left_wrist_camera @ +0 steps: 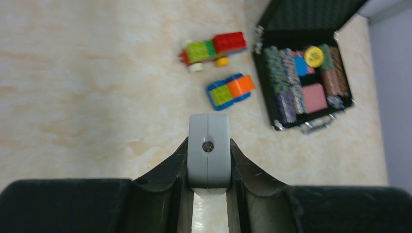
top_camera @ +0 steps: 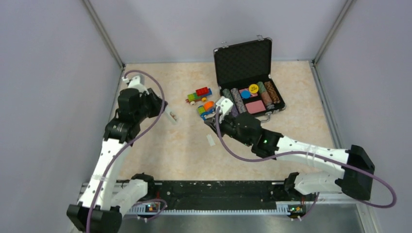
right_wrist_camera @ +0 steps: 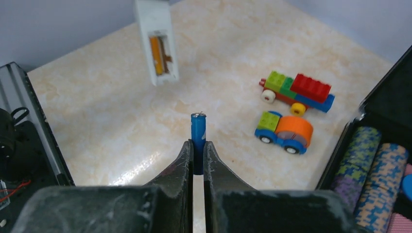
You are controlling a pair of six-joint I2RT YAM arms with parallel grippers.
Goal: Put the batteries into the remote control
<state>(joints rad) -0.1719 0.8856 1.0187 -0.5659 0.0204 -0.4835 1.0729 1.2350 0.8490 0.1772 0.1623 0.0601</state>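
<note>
My left gripper is shut on the white remote control and holds it above the table at the left. In the right wrist view the remote shows its open battery bay, with the orange-brown battery lying in it. My right gripper is shut on the blue battery, which stands up between the fingertips. The right gripper sits mid-table, to the right of the remote and apart from it.
A small white flat cover piece lies on the table near the right gripper. Two toy brick vehicles stand behind it. An open black case of poker chips is at the back right. Walls enclose the table.
</note>
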